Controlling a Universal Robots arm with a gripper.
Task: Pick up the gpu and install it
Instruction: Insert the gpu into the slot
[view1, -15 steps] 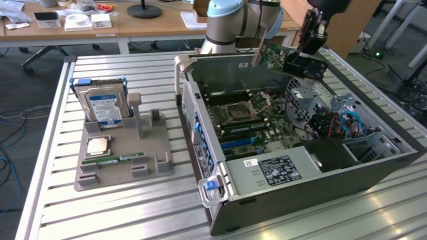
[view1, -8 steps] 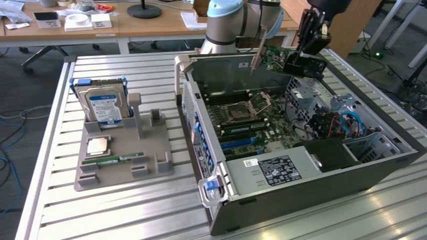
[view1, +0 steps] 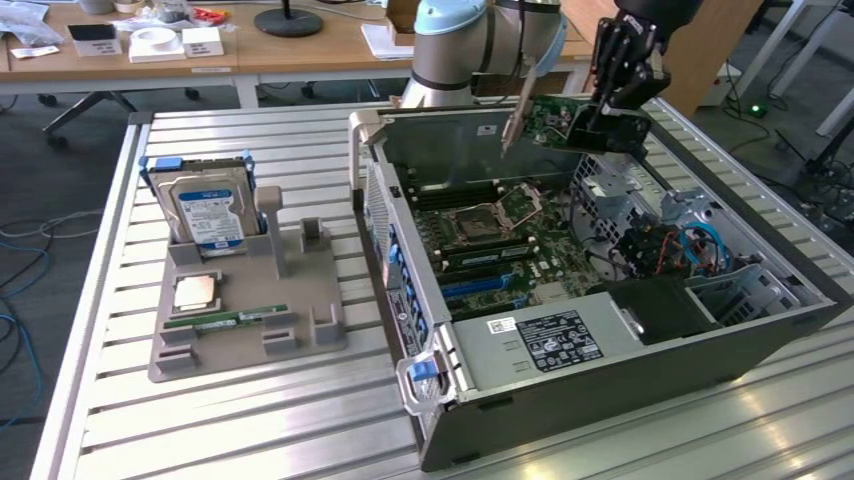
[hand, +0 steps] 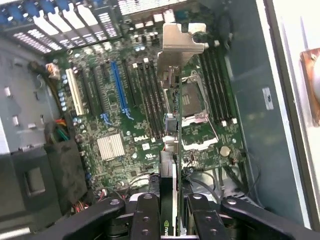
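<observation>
User1: End effector (hand: 167, 212) clamped on the gpu (hand: 170, 125), seen edge-on, silver bracket out front, motherboard (hand: 115, 150) underneath.
User2: yeah, exterior view shows its green face, black cooler, hovering over the far edge of the open case (view1: 601, 385).

Green gpu (view1: 549, 116), blue slot (hand: 120, 90), pale ribbed table (view1: 267, 420)

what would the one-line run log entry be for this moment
fingers: shut on gpu | gpu: held in air over motherboard, not seated | computer case: open | hard drive: in grey stand
</observation>
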